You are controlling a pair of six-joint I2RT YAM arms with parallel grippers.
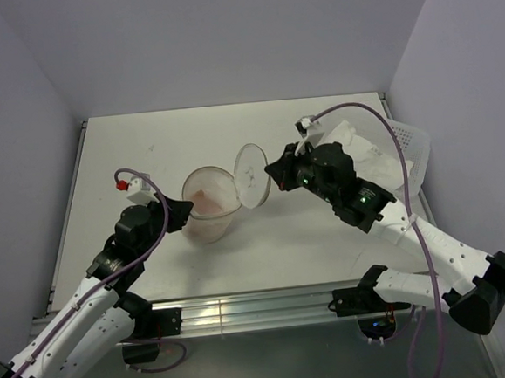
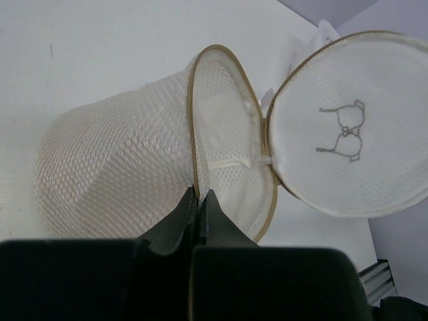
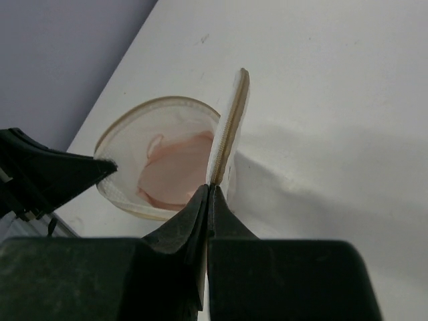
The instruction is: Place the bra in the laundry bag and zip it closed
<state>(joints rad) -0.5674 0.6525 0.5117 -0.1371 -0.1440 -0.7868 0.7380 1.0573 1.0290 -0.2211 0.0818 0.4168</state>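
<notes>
From above, you see the laundry bag (image 1: 213, 225) on the counter (image 1: 144, 145), pink bra (image 1: 206, 196) inside, lid (image 1: 251, 176) open. Left wrist: your left gripper (image 2: 200, 195) clamps the bag's rim. Right wrist: your right gripper (image 3: 209, 190) pinches the lid's edge.

- The bench (image 1: 121, 182) is a flat white top with grey walls on three sides and a metal rail (image 1: 245, 310) along its near edge.
- A faint dark mark (image 1: 151, 148) shows on its far left part.
- The laundry bag (image 1: 209, 220) stands near the middle, its round lid (image 1: 251, 176) tipped up at its right.
- A clear perforated bin (image 1: 411, 146) sits at the far right corner, partly hidden.
</notes>
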